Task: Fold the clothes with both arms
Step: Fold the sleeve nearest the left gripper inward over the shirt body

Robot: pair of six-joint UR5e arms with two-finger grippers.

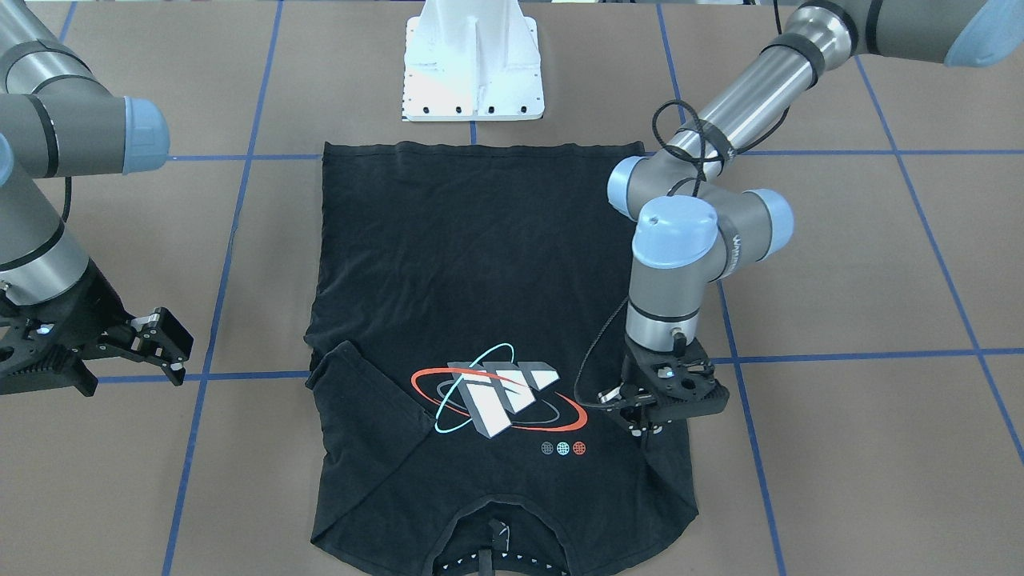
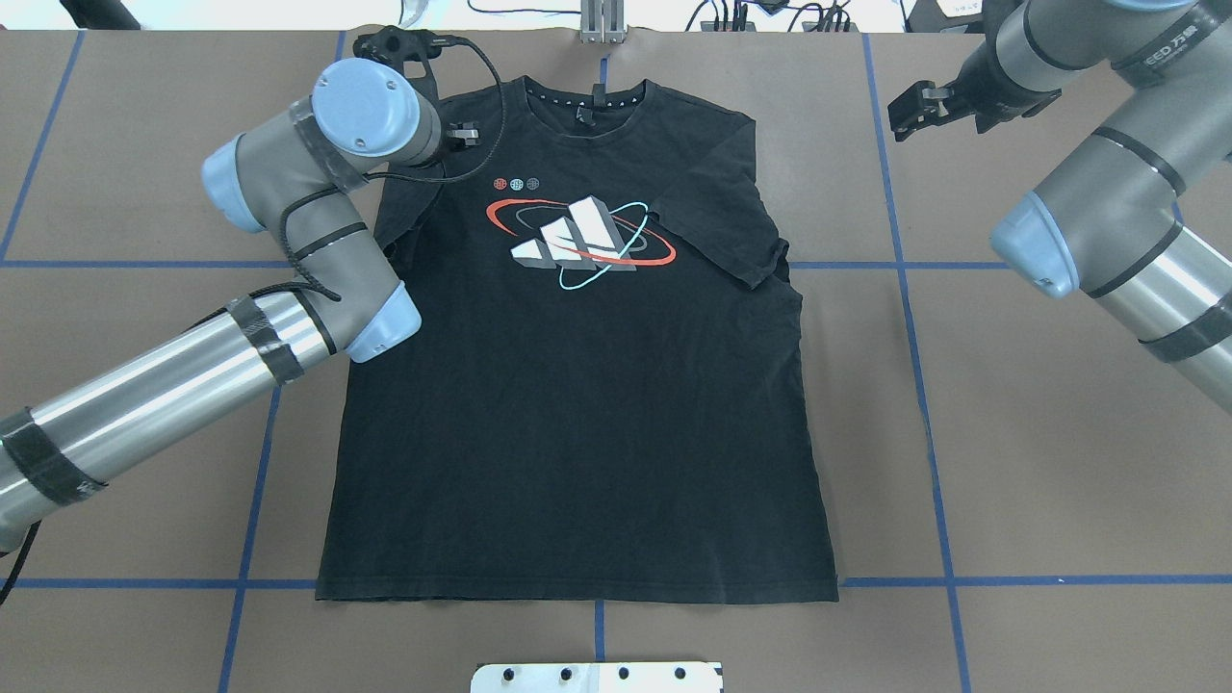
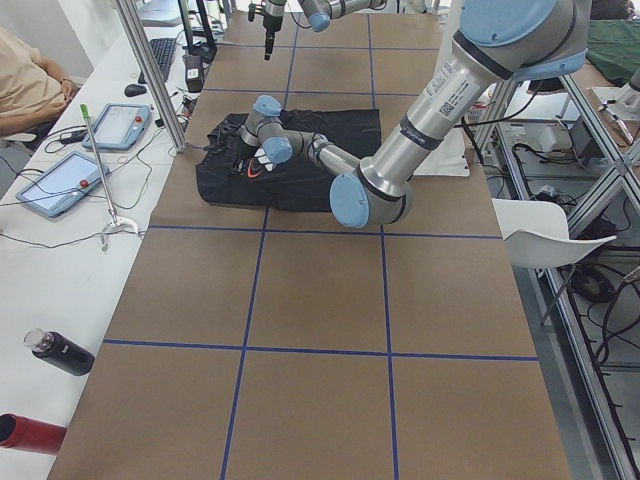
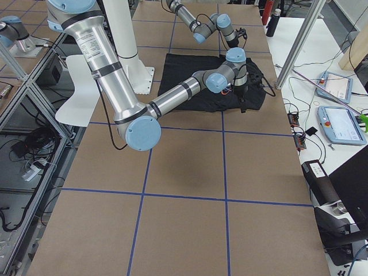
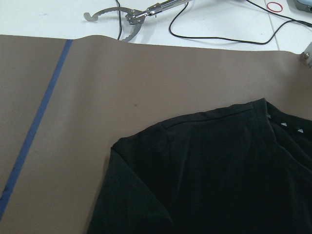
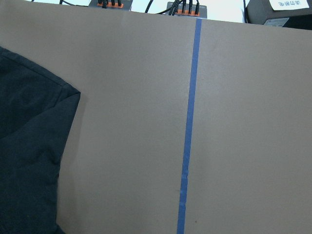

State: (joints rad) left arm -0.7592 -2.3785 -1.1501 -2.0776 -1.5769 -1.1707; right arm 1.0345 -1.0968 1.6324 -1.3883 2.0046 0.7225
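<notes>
Brown paper ruled with blue tape lines covers the counter (image 2: 1059, 500). The black short-sleeved T-shirt (image 2: 577, 414) with its red, teal and grey orbit graphic (image 2: 577, 236) lies flat in the centre of the overhead view, print up. Its hem is near the white pedestal base (image 1: 474, 72) and its collar (image 2: 587, 96) is toward the top of that view. We judge that this layout gives each arm a sleeve on its own side.

In the front-facing view, the sleeve (image 1: 360, 404) at lower left of the frame lies turned in over the body. To the right of the graphic, the silver-grey left arm with light-blue joint caps (image 1: 704, 232) bends steeply down, so its black left claw (image 1: 644, 416) points straight at the cloth by the other shoulder. We take that upright pose as suited to a pinch on a thin layer. The fingers are shut, but we cannot tell whether they have hold of fabric.

The matching right arm (image 1: 48, 128) keeps to the left edge of that frame. Its right claw (image 1: 132, 376) is spread wide and carries nothing, over bare paper well apart from the shirt. We judge it is parked there to leave the cloth free.

By our reckoning the sleeve stage is in hand, and the body is not yet folded
</notes>
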